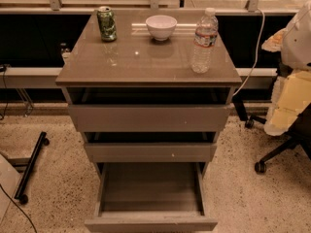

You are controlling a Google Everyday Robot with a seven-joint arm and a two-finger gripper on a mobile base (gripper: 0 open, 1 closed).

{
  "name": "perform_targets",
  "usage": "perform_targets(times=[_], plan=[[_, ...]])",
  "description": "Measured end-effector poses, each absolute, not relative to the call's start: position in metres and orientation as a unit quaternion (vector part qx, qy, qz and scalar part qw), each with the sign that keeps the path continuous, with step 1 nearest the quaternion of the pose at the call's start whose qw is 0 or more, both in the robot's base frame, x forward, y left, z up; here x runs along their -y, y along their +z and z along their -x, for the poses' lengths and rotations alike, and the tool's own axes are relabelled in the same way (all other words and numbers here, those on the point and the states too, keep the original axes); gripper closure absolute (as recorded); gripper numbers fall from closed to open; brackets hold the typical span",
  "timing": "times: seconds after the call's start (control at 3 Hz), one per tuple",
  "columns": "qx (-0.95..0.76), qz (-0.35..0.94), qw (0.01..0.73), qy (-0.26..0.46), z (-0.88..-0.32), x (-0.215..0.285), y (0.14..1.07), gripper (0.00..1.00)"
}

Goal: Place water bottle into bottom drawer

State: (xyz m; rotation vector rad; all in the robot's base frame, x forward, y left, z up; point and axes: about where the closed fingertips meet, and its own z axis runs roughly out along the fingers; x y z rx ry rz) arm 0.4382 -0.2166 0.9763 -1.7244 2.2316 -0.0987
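Observation:
The water bottle (pixel 204 41) is clear ribbed plastic with a white cap and a white-red label band. It stands upright on the right side of the cabinet top (pixel 146 62). The bottom drawer (pixel 150 186) is pulled far out toward me, and its grey interior shows nothing inside. My gripper is in view. A bulky white shape (pixel 297 33) at the right edge is part of my arm, and the gripper's fingers show on it.
A green soda can (pixel 106 24) stands at the back left of the top and a white bowl (pixel 161 26) at the back middle. The two upper drawers (pixel 148 118) are slightly open. An office chair (pixel 286 125) stands to the right. A black bar (pixel 30 166) lies on the floor to the left.

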Motion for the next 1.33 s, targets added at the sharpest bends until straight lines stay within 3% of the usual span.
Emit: perform_targets(times=[0.67, 1.33], plan=[[-0.787, 0.589, 0.182, -0.027, -0.445, 0.21, 0.974, 0.0], [-0.802, 0.537, 0.261, 0.021, -0.484, 0.207, 0.968, 0.0]])
